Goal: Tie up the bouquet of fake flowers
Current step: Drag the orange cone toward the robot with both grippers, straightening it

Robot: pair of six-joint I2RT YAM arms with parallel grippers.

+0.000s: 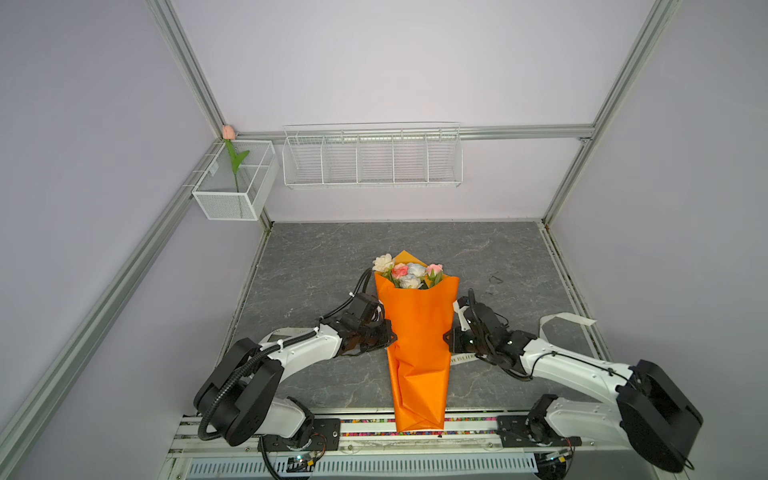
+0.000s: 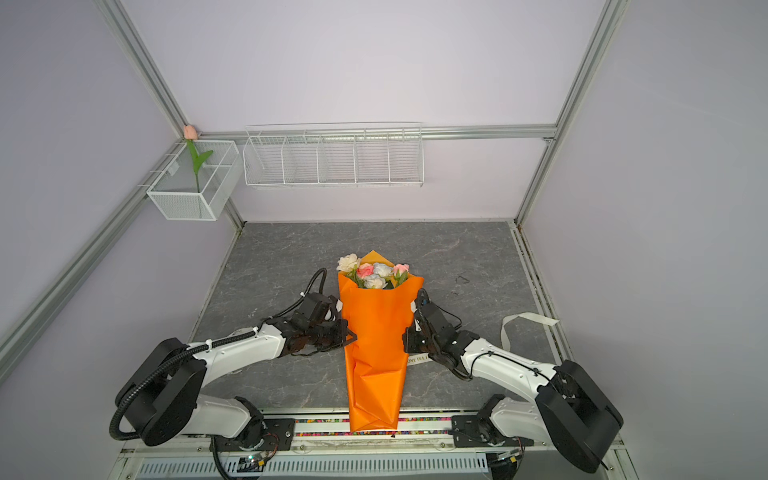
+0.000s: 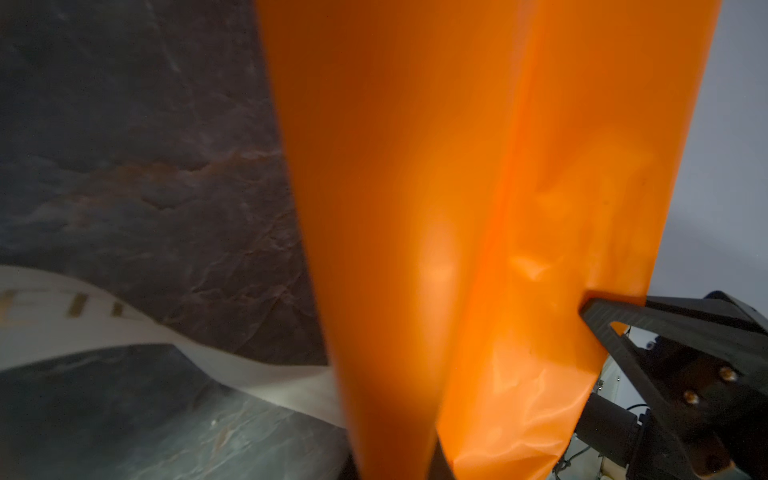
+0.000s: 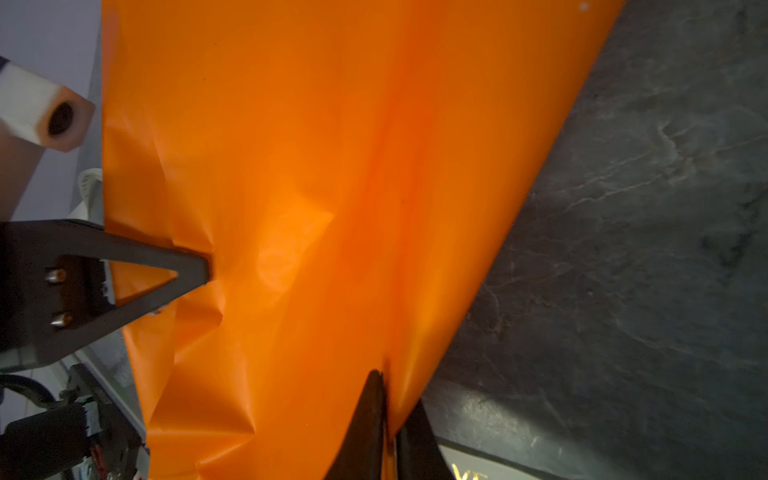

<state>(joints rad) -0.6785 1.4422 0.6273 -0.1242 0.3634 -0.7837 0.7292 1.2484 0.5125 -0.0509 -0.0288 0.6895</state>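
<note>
– Bouquet of fake flowers, where does it lie?
– Flat on the middle of the grey table in both top views. The blooms point away from the arms, and the narrow tail of its orange wrapping paper hangs just over the near edge.
– And the jaws?
– The left gripper is pressed together on the paper's left edge, about halfway down the cone. The right gripper pinches the right edge opposite. The right wrist view shows a fold of paper squeezed between its fingers.
– What does the tying?
– A white printed ribbon runs crosswise under the wrap. One end loops out near the right rim and the other passes beneath the left arm.
– So the step in hand?
– I judge it to be shifting the whole bouquet back from the near edge, before any knot. To do it well, draw both edges away from the near edge evenly, so the cone stays straight over the ribbon. Pinch paper only, never the stems, and stay low, since a lift could slide the bundle off the ribbon. Thin paper creases and tears, so pull gently and at the same height on both sides
</note>
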